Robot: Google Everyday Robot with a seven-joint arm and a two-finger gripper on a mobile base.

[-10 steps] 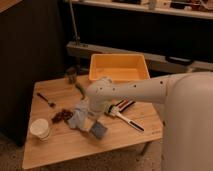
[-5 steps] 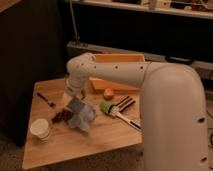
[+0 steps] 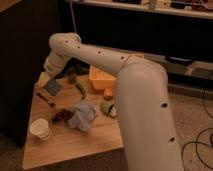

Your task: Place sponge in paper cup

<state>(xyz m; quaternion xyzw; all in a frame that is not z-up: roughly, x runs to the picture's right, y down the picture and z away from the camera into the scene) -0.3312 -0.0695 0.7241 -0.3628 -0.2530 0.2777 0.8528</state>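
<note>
The white arm (image 3: 145,100), smooth plastic dotted with small holes, fills the lower right, is cut off by the bottom edge and hides the table's right side. At lower left a white paper cup (image 3: 40,129) stands upright on the pale wooden table (image 3: 65,147). Just beyond lie a crumpled pale-blue cloth (image 3: 82,116) and a dark reddish lump (image 3: 62,116) too dim to name. A green item (image 3: 107,108) and an orange one (image 3: 108,93) peek from under the arm. The yellow bin (image 3: 100,77) is mostly covered. At middle left the gripper (image 3: 46,81) is pressed together, pinching the flat blue-grey sponge (image 3: 52,87), well apart from the cup.
</note>
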